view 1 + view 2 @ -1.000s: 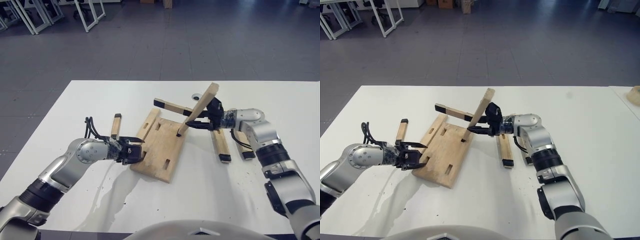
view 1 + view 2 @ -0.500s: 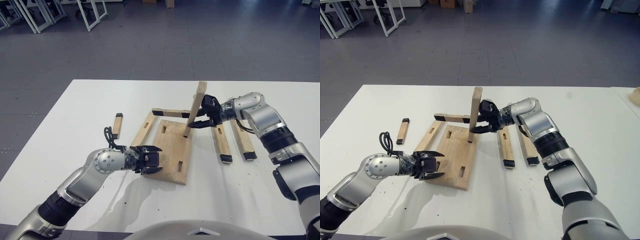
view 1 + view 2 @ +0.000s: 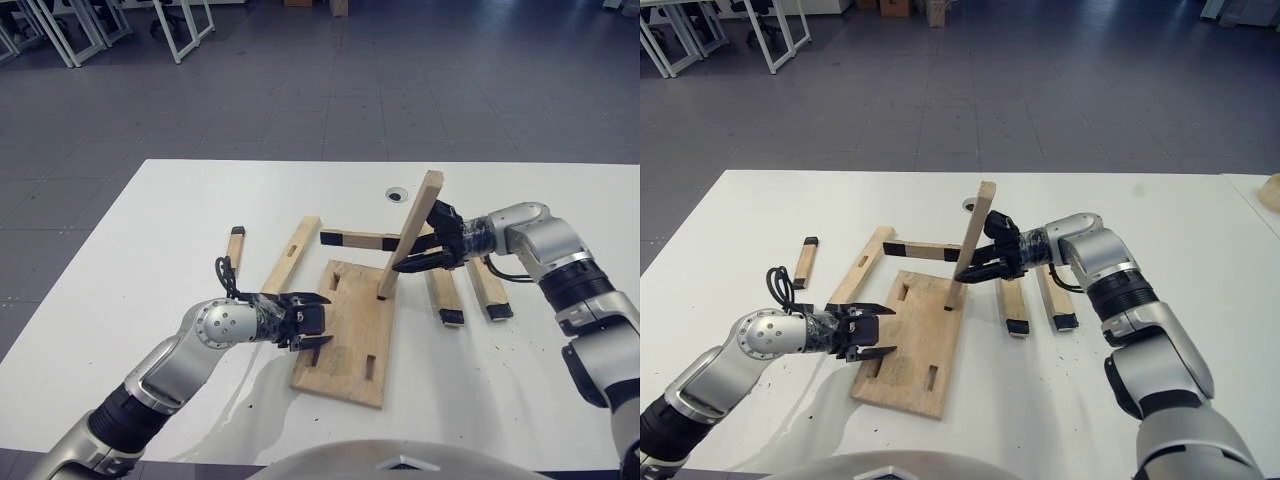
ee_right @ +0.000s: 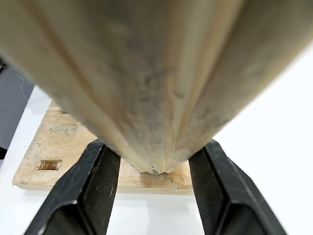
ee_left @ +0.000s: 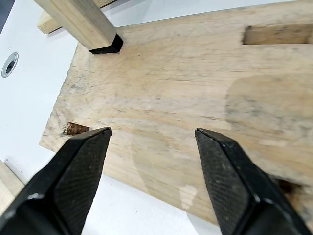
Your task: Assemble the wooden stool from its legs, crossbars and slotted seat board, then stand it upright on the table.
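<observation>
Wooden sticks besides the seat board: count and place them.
6. One leg tilted on the seat board, in the right end effector. Left of the board: short stick, slotted bar. Behind it: black-tipped bar. Right: two bars. None looks hidden.

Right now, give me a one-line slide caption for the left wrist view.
Open left gripper at the edge of the seat board, a black-tipped leg standing on it beyond.

Pale slotted seat board (image 3: pixel 345 335) flat at the middle of the bench (image 3: pixel 150 230), one leg (image 3: pixel 412 228) tilted, black-tipped foot on the board's far end, clamped in the right tool (image 3: pixel 405 262), two more legs (image 3: pixel 445 300) flat toward the right edge, crossbars (image 3: pixel 292 252) flat beyond the board
</observation>
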Robot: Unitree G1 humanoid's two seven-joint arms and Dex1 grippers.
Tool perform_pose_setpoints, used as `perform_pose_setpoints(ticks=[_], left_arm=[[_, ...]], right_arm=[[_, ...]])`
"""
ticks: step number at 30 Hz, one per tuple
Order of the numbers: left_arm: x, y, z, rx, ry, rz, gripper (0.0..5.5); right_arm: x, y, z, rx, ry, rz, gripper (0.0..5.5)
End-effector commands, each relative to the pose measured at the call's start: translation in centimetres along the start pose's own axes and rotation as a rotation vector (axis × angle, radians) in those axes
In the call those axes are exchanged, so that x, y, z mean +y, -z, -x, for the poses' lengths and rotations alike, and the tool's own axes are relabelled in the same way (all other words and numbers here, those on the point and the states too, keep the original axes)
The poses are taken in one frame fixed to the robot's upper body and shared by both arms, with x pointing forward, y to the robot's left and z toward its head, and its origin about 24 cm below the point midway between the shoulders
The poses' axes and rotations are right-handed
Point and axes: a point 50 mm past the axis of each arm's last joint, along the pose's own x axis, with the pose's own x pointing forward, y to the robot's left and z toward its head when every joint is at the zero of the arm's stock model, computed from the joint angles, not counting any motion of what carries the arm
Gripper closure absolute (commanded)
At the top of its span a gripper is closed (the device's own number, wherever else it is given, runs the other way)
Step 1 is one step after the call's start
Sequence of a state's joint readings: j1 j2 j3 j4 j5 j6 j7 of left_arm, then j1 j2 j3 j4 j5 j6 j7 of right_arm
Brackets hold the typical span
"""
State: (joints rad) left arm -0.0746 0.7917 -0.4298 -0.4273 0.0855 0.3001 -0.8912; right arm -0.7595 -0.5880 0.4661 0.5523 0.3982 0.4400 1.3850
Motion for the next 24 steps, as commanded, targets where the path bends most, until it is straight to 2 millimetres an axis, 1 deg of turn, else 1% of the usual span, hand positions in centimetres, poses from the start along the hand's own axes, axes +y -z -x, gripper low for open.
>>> perform_pose_setpoints(ticks=[1,3,6,8,11,14,17,19,23,24], left_arm=[[-0.4,0.3,-0.6,0.037,0.003,0.013,2.30],[-0.8,0.2,-0.8,0.032,0.000,0.024,2.30],[-1.2,0.1,-1.0,0.030,-0.005,0.040,2.30],[-1.2,0.1,-1.1,0.029,-0.009,0.047,2.30],[-1.3,0.1,-1.2,0.031,-0.016,0.057,2.30],[-1.5,0.1,-1.3,0.033,-0.014,0.062,2.30],[-2.2,0.7,-1.5,0.061,0.012,0.079,2.30],[-2.9,1.7,-1.6,0.099,0.047,0.132,2.30],[-4.1,3.3,-1.6,0.139,0.122,0.385,2.30],[-4.1,3.8,-1.5,0.161,0.133,0.409,2.30]], right_arm=[[1.0,10.1,-2.9,0.311,0.071,-0.221,3.46],[1.1,9.7,-3.2,0.297,0.086,-0.150,3.46],[1.7,9.4,-3.6,0.288,0.077,-0.090,3.46],[1.7,9.1,-3.6,0.274,0.110,-0.056,3.46],[1.4,8.3,-3.4,0.249,0.132,-0.041,3.46],[1.2,8.1,-3.2,0.254,0.141,-0.034,3.46],[0.9,7.8,-3.0,0.254,0.159,-0.026,3.46],[0.7,7.5,-2.9,0.250,0.170,-0.016,3.46],[0.4,7.2,-2.9,0.245,0.176,-0.005,3.46],[0.4,7.1,-2.9,0.245,0.175,-0.003,3.46]])
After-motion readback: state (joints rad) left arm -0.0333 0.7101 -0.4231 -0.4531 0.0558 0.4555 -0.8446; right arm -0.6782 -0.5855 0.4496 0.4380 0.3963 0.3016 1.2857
